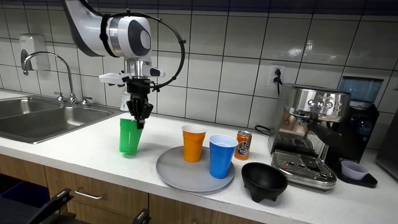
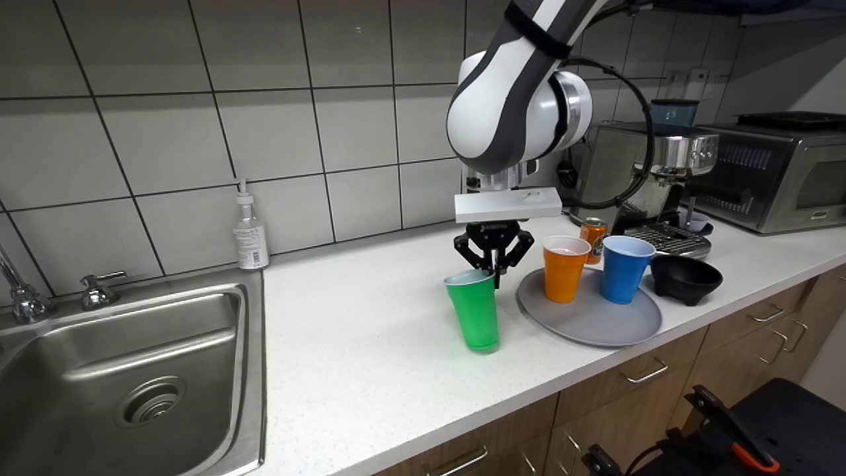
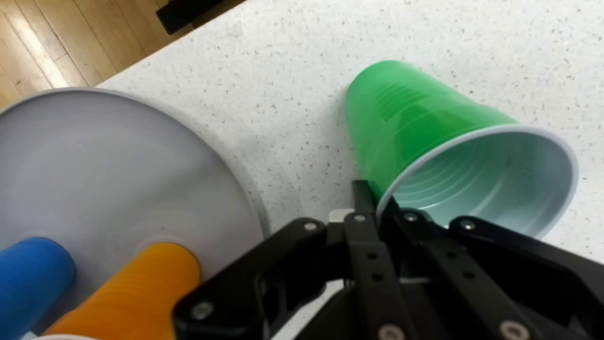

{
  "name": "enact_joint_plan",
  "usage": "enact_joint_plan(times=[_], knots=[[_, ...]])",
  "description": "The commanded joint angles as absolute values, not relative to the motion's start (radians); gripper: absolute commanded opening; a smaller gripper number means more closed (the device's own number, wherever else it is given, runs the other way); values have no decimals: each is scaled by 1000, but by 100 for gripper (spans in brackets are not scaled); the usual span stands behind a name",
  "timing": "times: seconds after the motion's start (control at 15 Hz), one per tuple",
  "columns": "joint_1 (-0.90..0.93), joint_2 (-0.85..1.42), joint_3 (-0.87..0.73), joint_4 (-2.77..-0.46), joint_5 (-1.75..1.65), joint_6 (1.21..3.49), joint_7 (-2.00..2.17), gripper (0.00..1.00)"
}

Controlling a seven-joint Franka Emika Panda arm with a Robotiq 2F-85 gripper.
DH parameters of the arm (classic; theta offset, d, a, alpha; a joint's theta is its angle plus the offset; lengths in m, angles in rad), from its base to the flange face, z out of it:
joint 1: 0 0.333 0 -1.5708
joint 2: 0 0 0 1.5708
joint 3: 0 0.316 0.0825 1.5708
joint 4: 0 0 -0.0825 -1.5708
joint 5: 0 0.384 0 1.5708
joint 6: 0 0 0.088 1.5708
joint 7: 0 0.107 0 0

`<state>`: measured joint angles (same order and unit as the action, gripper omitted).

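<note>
My gripper (image 1: 140,123) is shut on the near-side wall of a green cup (image 1: 129,137) at its rim. In the wrist view one fingertip is inside the cup and one outside. The green cup (image 3: 410,113) is tilted, its white mouth toward the wrist camera; whether its base touches the counter I cannot tell. In an exterior view the gripper (image 2: 496,270) hangs above the green cup's (image 2: 477,314) rim. Beside it a grey plate (image 1: 174,171) carries an upright orange cup (image 1: 193,144) and an upright blue cup (image 1: 221,158). Both also show in the wrist view.
An orange soda can (image 1: 243,146) stands behind the plate, a black bowl (image 1: 264,182) to its side. A coffee machine (image 1: 311,124), grinder (image 1: 354,133) and toaster oven (image 2: 786,178) stand further along. A sink (image 2: 218,344) and soap bottle (image 2: 250,238) are at the opposite end.
</note>
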<state>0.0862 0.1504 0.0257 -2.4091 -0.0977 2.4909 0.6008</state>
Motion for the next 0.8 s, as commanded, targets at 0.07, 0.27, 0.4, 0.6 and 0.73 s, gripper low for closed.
enact_joint_plan(times=[0.07, 0.27, 0.4, 0.6, 0.73], knots=[[76, 71, 8, -2442, -72, 2480, 561, 1], [61, 30, -2, -2469, -66, 2484, 547, 1], [50, 1, -11, -2495, -68, 2485, 534, 1], [28, -36, -27, -2536, -83, 2486, 507, 1], [11, -55, -35, -2558, -89, 2486, 484, 1]])
